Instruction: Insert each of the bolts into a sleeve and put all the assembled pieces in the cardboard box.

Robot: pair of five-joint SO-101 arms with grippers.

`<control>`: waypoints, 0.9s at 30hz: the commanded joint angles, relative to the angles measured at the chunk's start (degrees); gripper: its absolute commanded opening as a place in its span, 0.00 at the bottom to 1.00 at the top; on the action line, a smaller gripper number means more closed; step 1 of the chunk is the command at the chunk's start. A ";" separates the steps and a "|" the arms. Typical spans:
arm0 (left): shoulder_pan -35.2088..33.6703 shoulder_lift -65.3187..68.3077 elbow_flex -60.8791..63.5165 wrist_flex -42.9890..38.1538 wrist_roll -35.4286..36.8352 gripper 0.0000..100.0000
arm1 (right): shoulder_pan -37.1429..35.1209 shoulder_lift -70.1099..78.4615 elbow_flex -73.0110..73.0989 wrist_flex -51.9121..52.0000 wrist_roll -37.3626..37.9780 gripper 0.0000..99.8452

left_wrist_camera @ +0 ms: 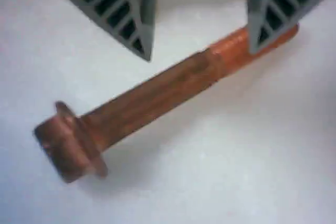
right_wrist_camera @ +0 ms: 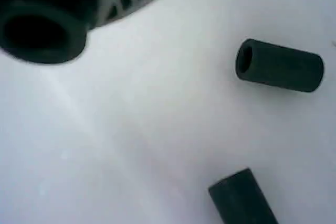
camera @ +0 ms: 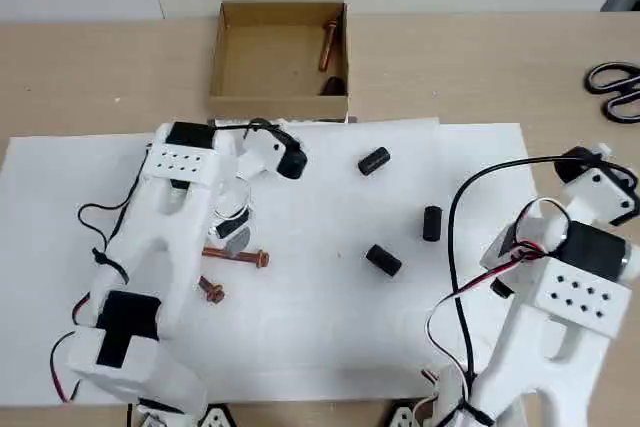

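Over the white sheet, my left gripper (left_wrist_camera: 200,53) is open, its grey fingers (left_wrist_camera: 126,14) straddling the threaded end of a copper bolt (left_wrist_camera: 131,108) that lies flat. From above, this gripper (camera: 232,237) hangs over that bolt (camera: 240,256), and a second bolt (camera: 210,290) lies nearer the front. My right gripper (right_wrist_camera: 68,19) is shut on a black sleeve (right_wrist_camera: 42,32), held above the sheet at the right (camera: 503,287). Three loose sleeves lie on the sheet (camera: 373,161), (camera: 431,223), (camera: 383,260). The cardboard box (camera: 228,57) holds a bolt (camera: 328,45) and a dark sleeve (camera: 333,85).
The white sheet (camera: 330,347) covers most of the wooden table. Scissors (camera: 615,87) lie at the far right edge. Cables trail from both arms. Two of the loose sleeves (right_wrist_camera: 278,66), (right_wrist_camera: 241,195) lie below my right gripper.
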 commanded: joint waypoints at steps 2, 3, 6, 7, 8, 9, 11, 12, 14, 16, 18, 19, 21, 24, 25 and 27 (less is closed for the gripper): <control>2.29 -0.18 -2.42 2.29 -2.37 0.12 | 0.22 -0.92 -0.26 -0.48 0.09 0.00; 2.37 0.00 -2.42 2.29 -3.25 0.12 | 0.22 -0.92 -0.26 -0.57 0.09 0.00; 2.37 0.26 -2.42 2.81 -5.71 0.12 | 0.22 -0.75 -0.26 -0.75 0.09 0.00; 2.29 0.26 -2.42 3.34 -6.68 0.12 | 0.22 -0.75 -0.26 -0.84 0.09 0.00; 2.29 0.26 -2.33 3.96 -7.74 0.12 | 0.22 -0.66 -0.26 -0.92 0.09 0.00; 2.29 0.26 -2.33 4.66 -9.05 0.12 | 0.22 -0.57 -0.26 -0.92 0.09 0.00; 2.20 0.35 -2.24 5.27 -11.69 0.12 | 0.22 -0.48 -0.26 -1.01 0.09 0.00; 2.20 0.35 -2.24 5.36 -12.75 0.12 | 0.22 -0.48 -0.26 -1.01 0.09 0.00; 2.20 0.35 -2.24 5.45 -14.59 0.12 | 0.22 -0.48 -0.26 -1.10 0.09 0.00; 2.29 0.35 -2.24 5.19 -16.26 0.12 | 0.22 -0.48 -0.26 -1.10 0.09 0.00; 2.37 0.35 -2.24 5.19 -18.55 0.12 | 0.22 -0.48 -0.26 -1.10 0.09 0.00; 2.37 0.35 -2.24 5.19 -19.43 0.12 | 0.22 -0.48 -0.26 -1.10 0.09 0.00; 2.37 0.35 -2.24 5.19 -21.10 0.12 | 0.22 -0.48 -0.26 -1.10 0.09 0.00; 2.64 0.35 -2.33 5.01 -22.42 0.13 | 0.22 -0.48 -0.26 -1.10 0.09 0.00; 2.64 0.35 -2.33 4.40 -22.59 0.14 | 0.22 -0.48 -0.26 -1.10 0.09 0.00; 2.55 0.44 -2.33 3.08 -22.59 0.17 | 0.22 -0.48 -0.26 -1.10 0.09 0.00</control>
